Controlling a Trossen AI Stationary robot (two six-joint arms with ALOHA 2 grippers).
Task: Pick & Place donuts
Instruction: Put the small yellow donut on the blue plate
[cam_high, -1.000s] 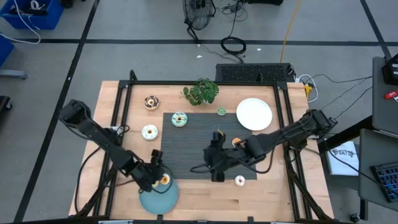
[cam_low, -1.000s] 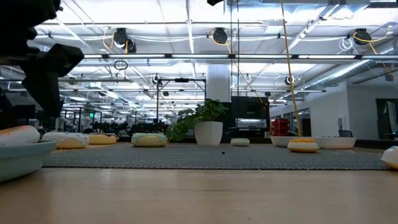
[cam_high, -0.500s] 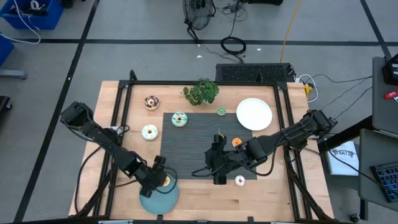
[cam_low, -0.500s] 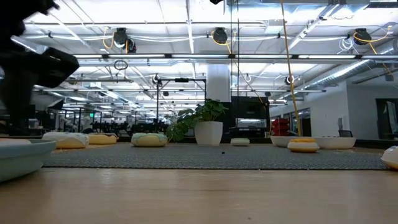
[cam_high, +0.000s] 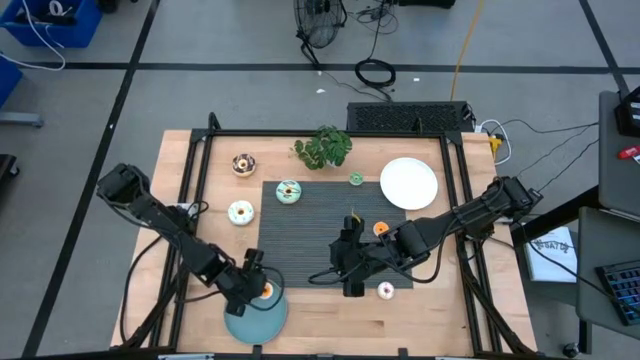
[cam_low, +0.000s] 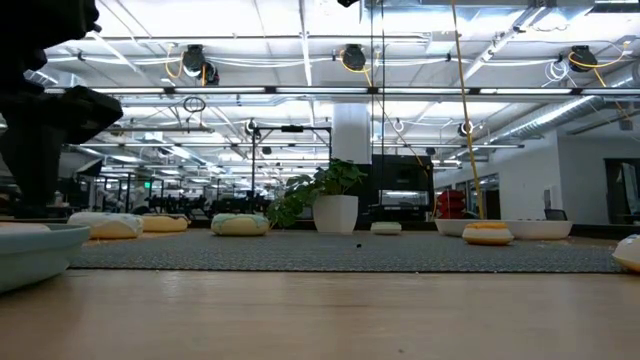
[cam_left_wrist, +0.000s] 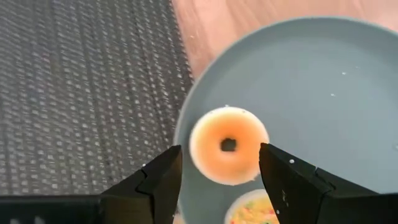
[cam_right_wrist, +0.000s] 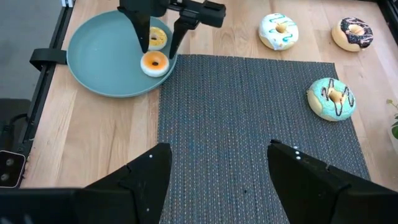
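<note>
left gripper (cam_left_wrist: 219, 180) | jaws apart, still low around orange donut (cam_left_wrist: 228, 145) | donut lies released on teal plate (cam_left_wrist: 323, 87) near table's front edge | placement done

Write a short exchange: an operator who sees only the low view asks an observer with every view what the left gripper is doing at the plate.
Operator: I see a dark arm above the plate's rim. Is it holding a donut?
Observer: No. The left gripper is open, with its fingers on either side of the orange donut but not touching it. The donut lies flat on the teal plate.
Operator: Is anything else on that plate?
Observer: Yes, a yellow donut lies right beside the orange one.
</note>
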